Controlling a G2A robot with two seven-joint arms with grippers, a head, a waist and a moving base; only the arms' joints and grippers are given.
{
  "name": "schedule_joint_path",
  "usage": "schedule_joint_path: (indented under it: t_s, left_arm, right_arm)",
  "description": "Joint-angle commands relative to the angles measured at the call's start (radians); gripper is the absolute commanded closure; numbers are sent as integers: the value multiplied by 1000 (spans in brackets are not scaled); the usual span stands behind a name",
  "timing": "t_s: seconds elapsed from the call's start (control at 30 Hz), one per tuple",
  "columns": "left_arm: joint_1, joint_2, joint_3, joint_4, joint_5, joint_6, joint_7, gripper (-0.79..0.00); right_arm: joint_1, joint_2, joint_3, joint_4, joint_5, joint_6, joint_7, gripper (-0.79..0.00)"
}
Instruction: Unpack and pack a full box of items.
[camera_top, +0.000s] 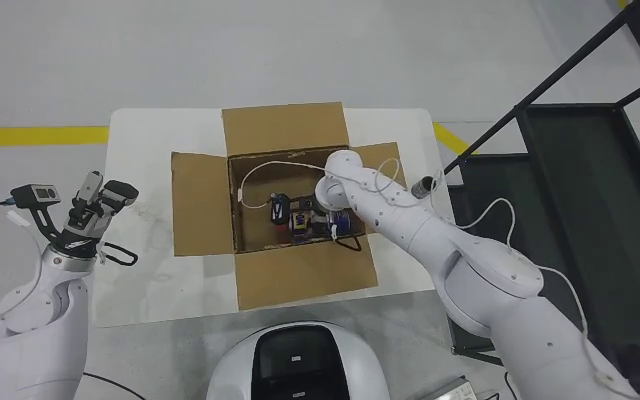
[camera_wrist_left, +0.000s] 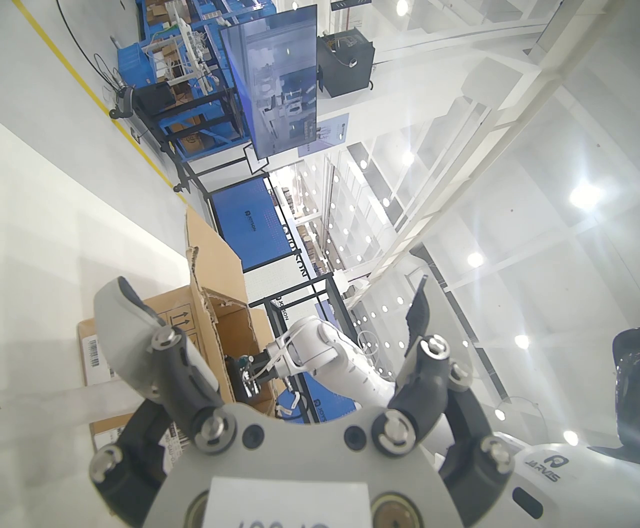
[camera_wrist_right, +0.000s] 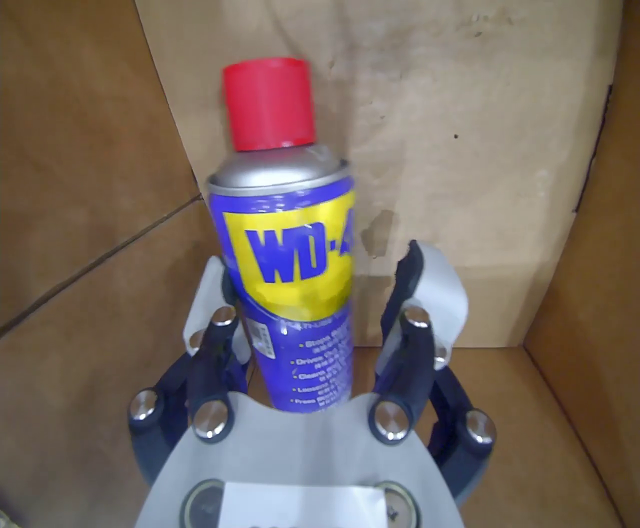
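Top view: left gripper (camera_top: 104, 192) hangs spread and empty at the left edge of the table (camera_top: 140, 150), well apart from the cardboard box (camera_top: 200, 215). Inside the box, right gripper (camera_wrist_right: 320, 272) straddles the spray can (camera_wrist_right: 285, 240), jaws spread, one touching; the can's long axis runs between them, cap away from the wrist.

An open cardboard box (camera_top: 285, 128) sits on the white bench (camera_top: 150, 150) with its four flaps spread outward. The right arm (camera_top: 400, 215) reaches down into the box, its wrist above a blue item (camera_top: 343, 225). The dark shapes just beside that are parts of the right gripper. The left gripper (camera_top: 108, 187) hangs well apart from the box, out beyond one side flap.
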Motion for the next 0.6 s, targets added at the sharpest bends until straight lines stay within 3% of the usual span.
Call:
schedule_joint_path:
  t_s: [0.0, 0.37, 0.57]
  left_arm:
    - [0, 0, 0, 0, 0, 0, 0, -785]
    - [0, 0, 0, 0, 0, 0, 0, -785]
    - [0, 0, 0, 0, 0, 0, 0, -785]
  right_arm:
    - [2, -4, -1, 9, -4, -2, -4, 0]
    - [23, -10, 23, 14, -9, -14, -40, 0]
    - [23, 17, 77, -20, 12, -42, -113, 0]
